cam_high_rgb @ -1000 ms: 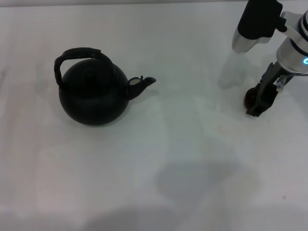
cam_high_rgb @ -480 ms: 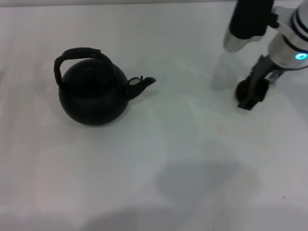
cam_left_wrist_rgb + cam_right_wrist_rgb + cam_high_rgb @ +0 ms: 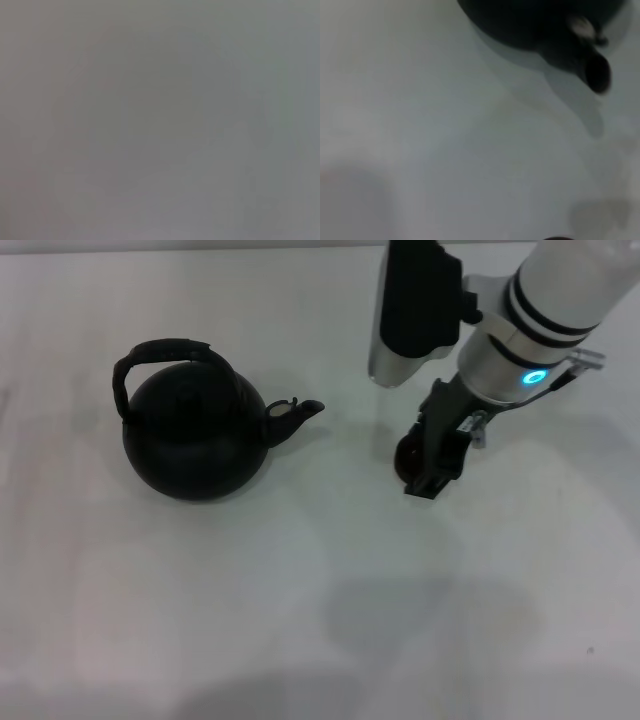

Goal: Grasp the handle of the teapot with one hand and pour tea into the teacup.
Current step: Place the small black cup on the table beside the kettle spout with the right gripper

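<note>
The matte-black teapot [image 3: 193,438] stands on the white table at the left, its spout [image 3: 300,415] pointing right and its arched handle [image 3: 165,353] upright over the top. My right gripper [image 3: 430,458] is to the right of the spout, low over the table, shut on the tiny dark teacup [image 3: 407,458], which shows at the fingers' left side. The right wrist view shows the teapot's body [image 3: 540,20] and spout [image 3: 595,72] ahead. My left gripper is out of view; the left wrist view shows only flat grey.
The white table [image 3: 300,590] spreads around the teapot and gripper. The right arm's thick silver and black body [image 3: 520,320] hangs over the back right. A faint shadow lies on the table at the front.
My right gripper has carried the teacup leftward from the table's right edge to a spot close to the teapot's spout. The teapot has not moved.
</note>
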Controlling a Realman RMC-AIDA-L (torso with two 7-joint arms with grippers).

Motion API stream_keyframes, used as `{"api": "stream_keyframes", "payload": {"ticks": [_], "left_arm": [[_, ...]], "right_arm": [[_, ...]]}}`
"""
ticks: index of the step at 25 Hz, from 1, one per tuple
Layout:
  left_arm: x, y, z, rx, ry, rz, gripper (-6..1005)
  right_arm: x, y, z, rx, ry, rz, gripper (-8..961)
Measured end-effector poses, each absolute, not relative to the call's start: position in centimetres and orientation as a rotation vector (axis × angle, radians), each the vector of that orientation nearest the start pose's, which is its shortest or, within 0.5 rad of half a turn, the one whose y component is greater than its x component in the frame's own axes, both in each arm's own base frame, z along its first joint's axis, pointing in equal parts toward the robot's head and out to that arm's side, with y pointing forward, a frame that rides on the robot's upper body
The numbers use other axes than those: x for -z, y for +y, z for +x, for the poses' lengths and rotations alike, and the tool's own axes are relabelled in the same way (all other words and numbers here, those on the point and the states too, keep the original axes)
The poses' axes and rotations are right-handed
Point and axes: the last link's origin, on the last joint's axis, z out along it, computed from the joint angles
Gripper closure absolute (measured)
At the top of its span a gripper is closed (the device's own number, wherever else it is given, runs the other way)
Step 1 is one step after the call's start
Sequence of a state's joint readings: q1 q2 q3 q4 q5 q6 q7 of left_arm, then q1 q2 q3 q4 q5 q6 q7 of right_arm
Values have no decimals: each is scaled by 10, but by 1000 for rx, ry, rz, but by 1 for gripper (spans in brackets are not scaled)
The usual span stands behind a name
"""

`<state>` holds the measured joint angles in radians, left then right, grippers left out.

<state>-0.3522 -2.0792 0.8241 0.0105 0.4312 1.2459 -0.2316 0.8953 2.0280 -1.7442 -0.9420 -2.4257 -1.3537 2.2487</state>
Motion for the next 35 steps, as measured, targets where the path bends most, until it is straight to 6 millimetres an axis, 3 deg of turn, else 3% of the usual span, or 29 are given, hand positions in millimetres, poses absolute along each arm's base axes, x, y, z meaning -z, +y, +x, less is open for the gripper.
{"api": "stream_keyframes", "payload": {"ticks": [17,35], "left_arm": [[-29,286,-392,600,-637,-1349,126],[-32,287,-393,595,-636,-1345,126]], "right_arm": [[104,382,120,776,61,-2909,196],[116,384,126,858,52,-2902,179]]}}
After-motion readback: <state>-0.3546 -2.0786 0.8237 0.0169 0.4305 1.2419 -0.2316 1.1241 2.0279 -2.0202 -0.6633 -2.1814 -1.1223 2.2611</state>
